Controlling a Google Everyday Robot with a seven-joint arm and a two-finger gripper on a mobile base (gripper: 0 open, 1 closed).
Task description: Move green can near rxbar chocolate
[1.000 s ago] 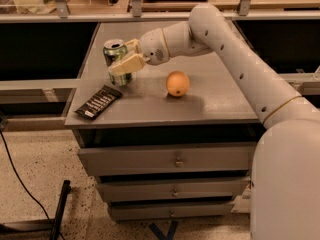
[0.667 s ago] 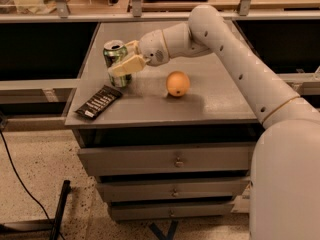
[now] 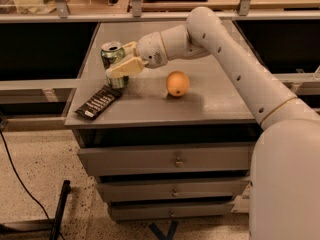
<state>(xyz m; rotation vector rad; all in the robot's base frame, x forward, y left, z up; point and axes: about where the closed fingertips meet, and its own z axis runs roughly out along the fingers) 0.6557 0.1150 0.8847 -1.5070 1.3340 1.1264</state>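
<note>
The green can (image 3: 111, 55) stands upright on the grey table (image 3: 210, 106) at its left side, silver top showing. The rxbar chocolate (image 3: 99, 102), a flat dark wrapper with white lettering, lies just in front of the can at the table's front left corner, its far end close to the can's base. My gripper (image 3: 118, 62) reaches in from the right and is opening around the green can, with one pale finger (image 3: 125, 67) across the can's front and the other behind it.
A round orange (image 3: 178, 83) sits in the middle of the table, right of the can. The table has drawers (image 3: 175, 160) below. A shelf rail (image 3: 150, 15) runs behind. A black cable (image 3: 20, 179) lies on the floor at left.
</note>
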